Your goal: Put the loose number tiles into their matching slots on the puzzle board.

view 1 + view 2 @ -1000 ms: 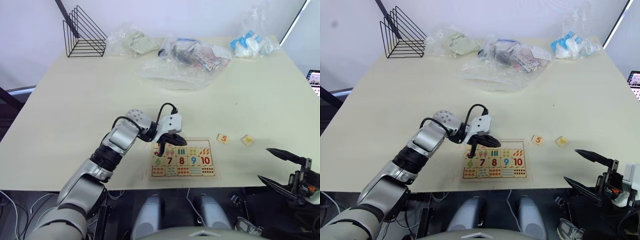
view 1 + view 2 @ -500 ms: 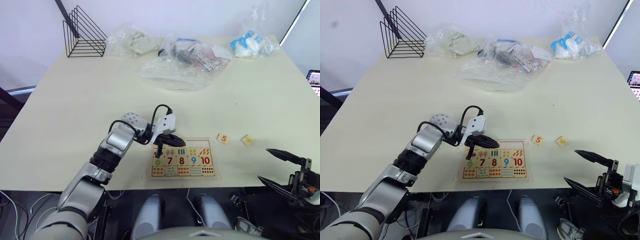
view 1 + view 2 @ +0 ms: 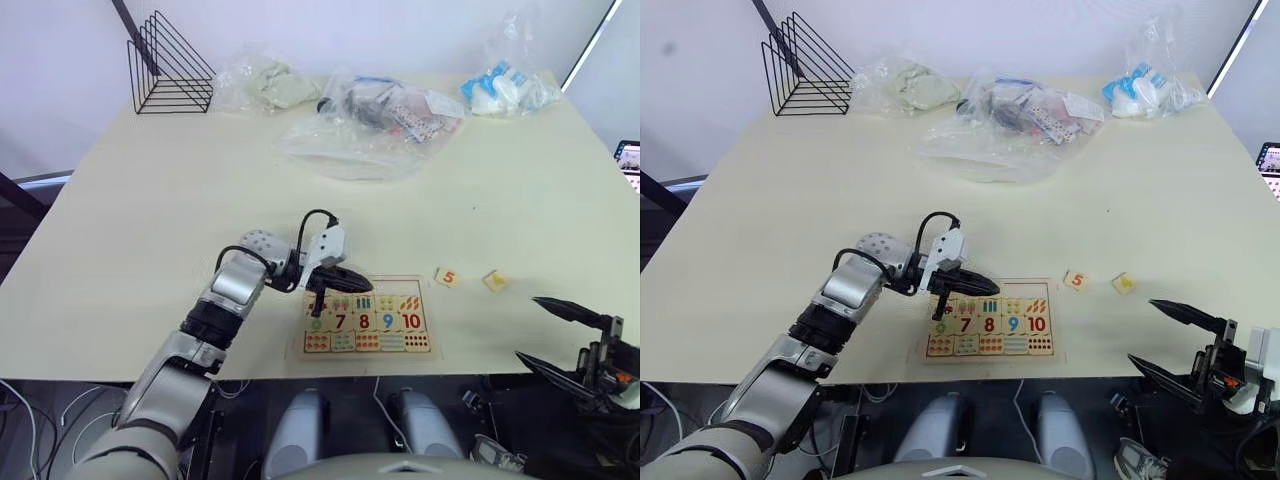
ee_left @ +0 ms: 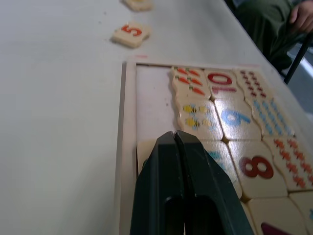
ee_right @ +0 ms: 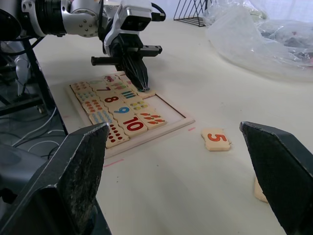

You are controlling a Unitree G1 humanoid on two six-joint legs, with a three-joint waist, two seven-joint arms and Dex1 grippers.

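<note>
head views: left gripper [image 3: 322,291] closed, tips down on puzzle board [image 3: 366,350] top row; "5" tile [image 3: 447,277] lay off the board, toward the right arm | left wrist: fingers [image 4: 195,176] pressed together, "5" ahead past the rim | right wrist: right gripper [image 5: 186,166] open, "5" between its fingers, nearer

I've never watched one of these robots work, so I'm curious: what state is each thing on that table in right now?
Left gripper: shut, tips down on the board's top row.
Right gripper: open, off the table edge, holding nothing.
Board: flat on the table, top row partly bare.
Tile 5: loose on the table, numeral up.
Second tile: loose beside it, marking unclear.
Plastic bags: lying at the far side.
Wire rack: standing, empty.
</note>
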